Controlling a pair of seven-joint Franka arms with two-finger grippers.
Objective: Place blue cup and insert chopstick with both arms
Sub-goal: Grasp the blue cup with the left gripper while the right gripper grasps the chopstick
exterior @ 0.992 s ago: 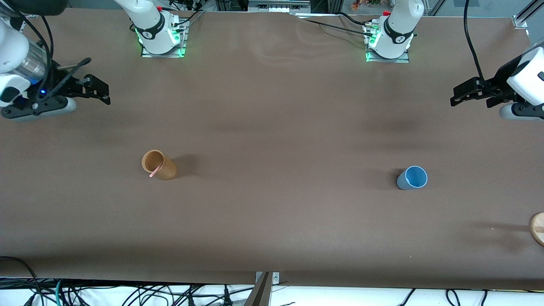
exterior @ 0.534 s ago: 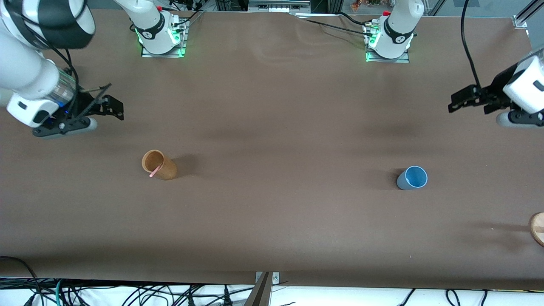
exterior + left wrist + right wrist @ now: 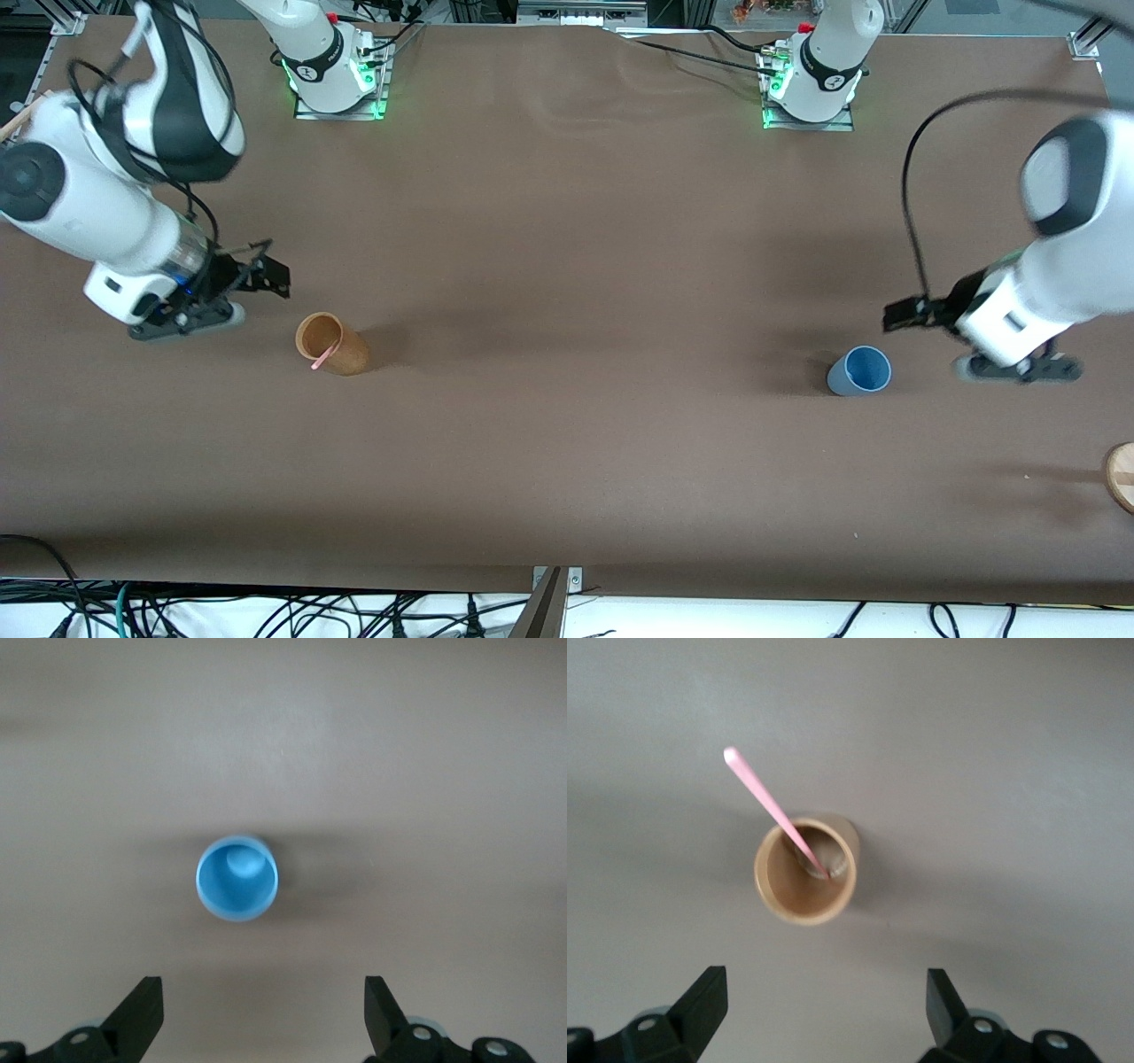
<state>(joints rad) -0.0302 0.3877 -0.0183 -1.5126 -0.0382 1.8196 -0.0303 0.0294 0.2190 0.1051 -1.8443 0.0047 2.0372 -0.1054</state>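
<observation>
The left gripper (image 3: 897, 316), jaws wide, hovers at two o'clock of the small light-blue tapered cup (image 3: 859, 370); likely light and rigid, best pinched across its rim. The right gripper (image 3: 275, 276), also wide, hovers near the orange-brown cup (image 3: 331, 344) holding the thin pink chopstick (image 3: 322, 358).

**Even overhead light, soft shadows, blurred arms**

Diffuse light is falling evenly across the matte brown table (image 3: 567, 266), leaving no hard glare. The small light-blue tapered cup (image 3: 859, 370) is casting a soft shadow toward the middle of the table, and the orange-brown cylindrical cup (image 3: 331, 344) is throwing one that way too. Green lamps are glowing at both arm bases along the robots' edge. Motion blur is smearing the white left arm (image 3: 1054, 230) near its end of the table. In the wrist views the tabletop is looking washed and slightly soft, and the thin pink chopstick (image 3: 776, 811) is showing faint blur at its raised tip.
</observation>
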